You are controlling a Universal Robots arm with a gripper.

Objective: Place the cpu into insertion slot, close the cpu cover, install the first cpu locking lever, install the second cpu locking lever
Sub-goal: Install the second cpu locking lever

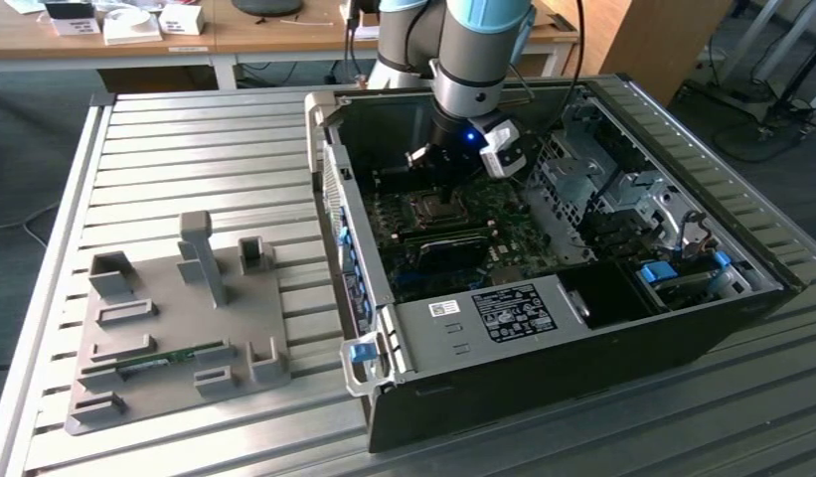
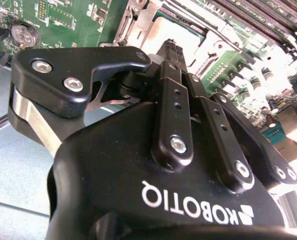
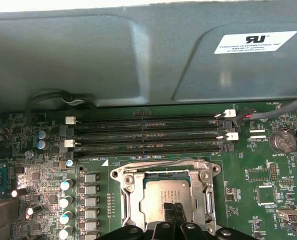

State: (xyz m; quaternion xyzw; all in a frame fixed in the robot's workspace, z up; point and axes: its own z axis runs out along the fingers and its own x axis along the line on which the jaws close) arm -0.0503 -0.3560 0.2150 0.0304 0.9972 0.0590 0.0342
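Exterior view: my gripper (image 1: pixel 450 164) hangs inside the open case (image 1: pixel 726 328), over the socket (image 1: pixel 434 211) on the motherboard (image 1: pixel 507 238). Case walls close on both sides; a drive cage sits toward the exterior view's right.

Second wrist view: my fingers (image 2: pixel 174 95) are drawn together, nearly shut, nothing seen between them. Tips point down at the cpu (image 2: pixel 181 31).

First wrist view: cpu seated in the socket, cover (image 3: pixel 163 172) lying around it, fingertips just above the chip. Memory slots (image 3: pixel 148 135) near beyond. My judgement: placing done, the cover or lever step in hand; it calls for small, careful travel.
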